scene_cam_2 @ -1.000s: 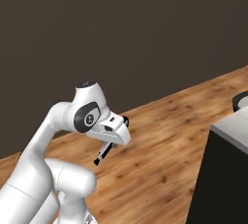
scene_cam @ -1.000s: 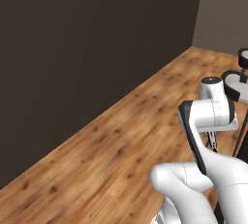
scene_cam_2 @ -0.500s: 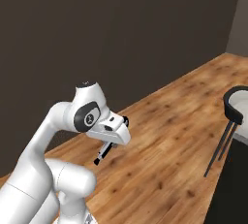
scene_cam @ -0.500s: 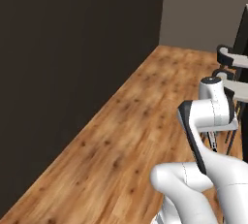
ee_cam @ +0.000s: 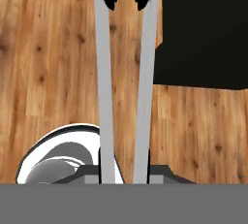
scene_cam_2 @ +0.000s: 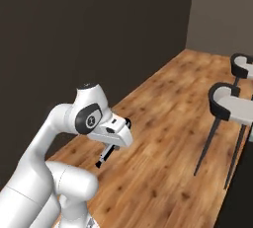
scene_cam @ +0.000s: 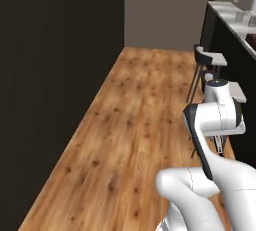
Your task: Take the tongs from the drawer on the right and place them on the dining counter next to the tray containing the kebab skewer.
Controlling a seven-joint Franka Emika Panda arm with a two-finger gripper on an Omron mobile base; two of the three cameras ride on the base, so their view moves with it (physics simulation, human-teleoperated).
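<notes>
While the base faces the wood floor (scene_cam: 130, 125), gripper (ee_cam: 123, 172) is clenched on the tongs (ee_cam: 126, 72), carried low beside stools (scene_cam_2: 232, 108). Risk, my guess: long arms swinging could clip a stool or the bench (scene_cam: 235, 20), loosening them.

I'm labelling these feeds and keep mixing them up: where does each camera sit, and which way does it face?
Left base view: behind the arm on its left, facing forward over wood floor toward stools and dining counter; arm lower right.
Right base view: behind on the right; arm lower left, gripper low.
Hand view: on the hand, looking down along the tongs at the floor.
Both base views share floor, stools, arm.
</notes>
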